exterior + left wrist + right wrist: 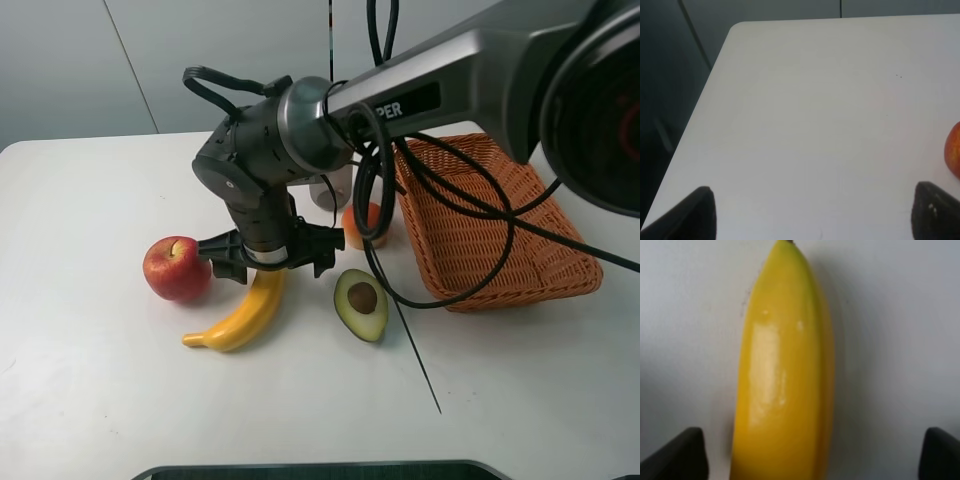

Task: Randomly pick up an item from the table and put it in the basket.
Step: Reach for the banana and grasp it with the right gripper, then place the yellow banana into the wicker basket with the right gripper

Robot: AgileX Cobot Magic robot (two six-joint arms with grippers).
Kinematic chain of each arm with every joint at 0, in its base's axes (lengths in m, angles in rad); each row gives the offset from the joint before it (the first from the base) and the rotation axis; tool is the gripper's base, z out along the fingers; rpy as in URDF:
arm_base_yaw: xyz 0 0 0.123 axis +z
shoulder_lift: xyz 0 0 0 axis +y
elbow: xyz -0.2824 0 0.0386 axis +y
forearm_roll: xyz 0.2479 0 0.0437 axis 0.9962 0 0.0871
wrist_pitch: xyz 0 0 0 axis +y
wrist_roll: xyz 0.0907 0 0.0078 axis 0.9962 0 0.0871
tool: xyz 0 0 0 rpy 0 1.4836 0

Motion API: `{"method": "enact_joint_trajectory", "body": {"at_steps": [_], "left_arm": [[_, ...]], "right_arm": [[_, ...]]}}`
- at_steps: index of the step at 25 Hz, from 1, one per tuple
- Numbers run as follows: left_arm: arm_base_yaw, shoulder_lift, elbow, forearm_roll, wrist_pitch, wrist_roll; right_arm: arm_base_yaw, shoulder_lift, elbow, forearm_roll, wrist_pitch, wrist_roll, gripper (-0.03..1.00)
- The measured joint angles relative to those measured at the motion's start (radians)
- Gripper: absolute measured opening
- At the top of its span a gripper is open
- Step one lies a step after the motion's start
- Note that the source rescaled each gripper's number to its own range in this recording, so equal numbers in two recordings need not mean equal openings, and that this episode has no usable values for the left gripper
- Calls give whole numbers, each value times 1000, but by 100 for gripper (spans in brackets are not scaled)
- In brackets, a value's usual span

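The yellow banana lies on the white table, between the red apple and the halved avocado. My right gripper reaches across from the right and hangs open right over the banana's upper end, one finger on each side. In the right wrist view the banana fills the gap between the open fingertips of that gripper. The wicker basket stands at the right and holds nothing that I can see. My left gripper is open and empty over bare table near its left corner.
A red apple sits just left of the banana and shows at the edge of the left wrist view. A halved avocado lies to the banana's right. An orange fruit and a translucent cup stand behind the arm.
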Motion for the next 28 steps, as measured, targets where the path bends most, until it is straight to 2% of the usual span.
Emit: {"method": "enact_joint_trajectory", "body": {"at_steps": [3,4,14,15,16,18,28], "left_arm": [[0,0,0,0,0,0],[0,0,0,0,0,0],[0,0,0,0,0,0],[0,0,0,0,0,0],[0,0,0,0,0,0],[0,0,0,0,0,0],[0,0,0,0,0,0]], "right_arm": [[0,0,0,0,-4,0,61],[0,0,0,0,-4,0,58],[0,23,0,26,-21,-20,52],[0,27,0,37,-21,-22,46],[0,27,0,40,-21,-22,33],[0,27,0,45,-13,-27,0],[0,27,0,46,-8,-45,2]]}}
